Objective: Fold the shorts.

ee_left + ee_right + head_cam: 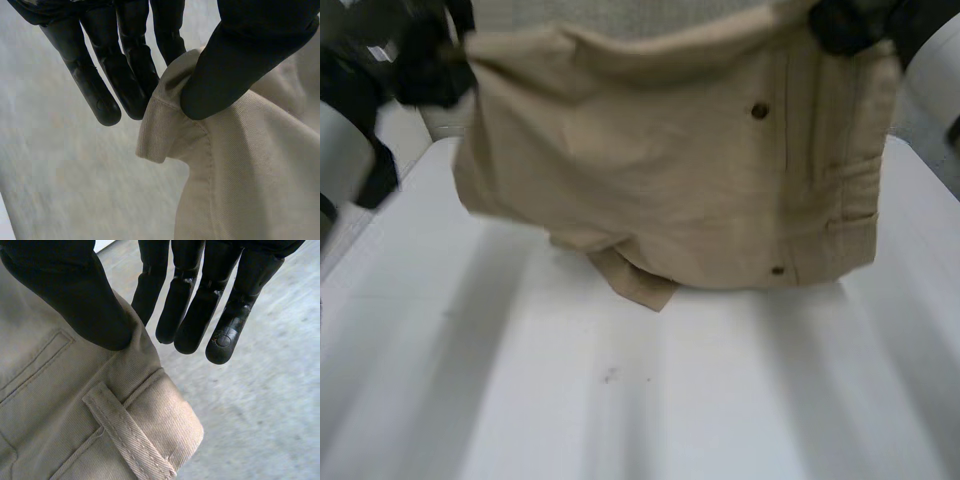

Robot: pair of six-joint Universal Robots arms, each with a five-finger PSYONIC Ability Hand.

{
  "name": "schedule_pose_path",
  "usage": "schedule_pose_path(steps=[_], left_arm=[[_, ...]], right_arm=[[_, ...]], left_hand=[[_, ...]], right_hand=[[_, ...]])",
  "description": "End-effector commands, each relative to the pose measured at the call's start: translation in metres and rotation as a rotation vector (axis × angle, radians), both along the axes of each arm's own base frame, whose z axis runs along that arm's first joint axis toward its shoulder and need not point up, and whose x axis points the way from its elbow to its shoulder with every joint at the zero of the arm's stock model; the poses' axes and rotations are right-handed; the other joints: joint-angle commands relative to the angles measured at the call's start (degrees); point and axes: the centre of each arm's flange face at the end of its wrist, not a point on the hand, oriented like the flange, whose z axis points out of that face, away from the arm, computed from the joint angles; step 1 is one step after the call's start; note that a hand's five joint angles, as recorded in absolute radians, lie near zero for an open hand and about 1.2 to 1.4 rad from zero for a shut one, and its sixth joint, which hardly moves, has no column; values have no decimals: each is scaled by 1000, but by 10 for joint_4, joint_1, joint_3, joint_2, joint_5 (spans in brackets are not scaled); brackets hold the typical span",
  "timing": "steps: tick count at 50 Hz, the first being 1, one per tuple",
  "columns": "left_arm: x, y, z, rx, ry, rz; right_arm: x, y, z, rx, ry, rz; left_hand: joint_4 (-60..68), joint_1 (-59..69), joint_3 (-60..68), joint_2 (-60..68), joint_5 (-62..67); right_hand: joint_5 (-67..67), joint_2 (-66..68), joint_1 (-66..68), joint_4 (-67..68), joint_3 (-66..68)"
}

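Note:
The beige shorts [660, 180] hang above the white table [620, 400], their lower hem clear of it and a small flap [640, 285] poking out underneath. My left hand [430, 60] grips the top left corner; in the left wrist view its thumb [235, 65] pinches a hemmed corner of the shorts [240, 175] against the fingers [125, 65]. My right hand [850, 25] grips the top right corner. In the right wrist view its thumb [75, 295] presses the waistband [75, 410] by a belt loop [125, 435] against the fingers [200, 300].
The near half of the table lies bare in front of the shorts, with a small dark speck [610, 376] on it. My left arm [345, 130] and right arm [935, 70] flank the cloth at the far corners.

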Motion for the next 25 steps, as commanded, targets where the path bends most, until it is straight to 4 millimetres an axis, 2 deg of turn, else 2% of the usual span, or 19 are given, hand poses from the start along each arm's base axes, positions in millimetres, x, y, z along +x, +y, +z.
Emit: schedule_pose_path(steps=[1, 3, 9, 12, 16, 17, 18, 20, 21, 22, 24, 25], left_arm=[[14, 32, 63, -180, 69, -1], [19, 42, 78, -229, 90, 1], [27, 59, 100, -300, 124, 3], [27, 59, 101, -303, 125, 4], [21, 48, 88, -256, 102, 0], [19, 42, 82, -236, 92, -1], [13, 30, 69, -188, 67, -2], [6, 14, 51, -124, 34, -4], [2, 6, 42, -93, 18, -7], [-5, -8, 24, -35, -13, -15], [-13, -22, 5, 18, -41, -24], [-17, -29, -4, 42, -52, -28]], right_arm=[[-17, 36, 41, -90, -59, -22], [-24, 50, 55, -125, -81, -30], [-37, 69, 73, -172, -112, -51], [-39, 71, 75, -170, -110, -54], [-37, 68, 65, -113, -77, -56], [-36, 64, 60, -91, -64, -54], [-29, 52, 44, -26, -29, -47], [-23, 37, 26, 39, 6, -43], [-16, 23, 6, 104, 40, -41], [-13, 16, -3, 134, 54, -38], [-7, 5, -19, 179, 77, -35], [-2, -5, -35, 221, 99, -31]], left_hand=[[113, 156, 120, 115, 146], [113, 156, 120, 115, 146], [113, 156, 120, 115, 146], [113, 156, 120, 115, 146], [113, 156, 120, 115, 146], [113, 156, 120, 115, 146], [113, 156, 120, 115, 146], [113, 156, 120, 115, 146], [113, 156, 120, 115, 146], [113, 156, 120, 115, 146], [113, 156, 120, 115, 146], [113, 156, 120, 115, 146]], right_hand=[[142, 127, 242, 117, 124], [142, 127, 242, 117, 124], [142, 127, 242, 117, 124], [142, 127, 242, 117, 124], [142, 127, 242, 117, 124], [142, 127, 242, 117, 124], [142, 127, 242, 117, 124], [142, 127, 242, 117, 124], [142, 127, 242, 117, 124], [142, 127, 242, 117, 124], [142, 127, 242, 117, 124], [142, 127, 242, 117, 124]])
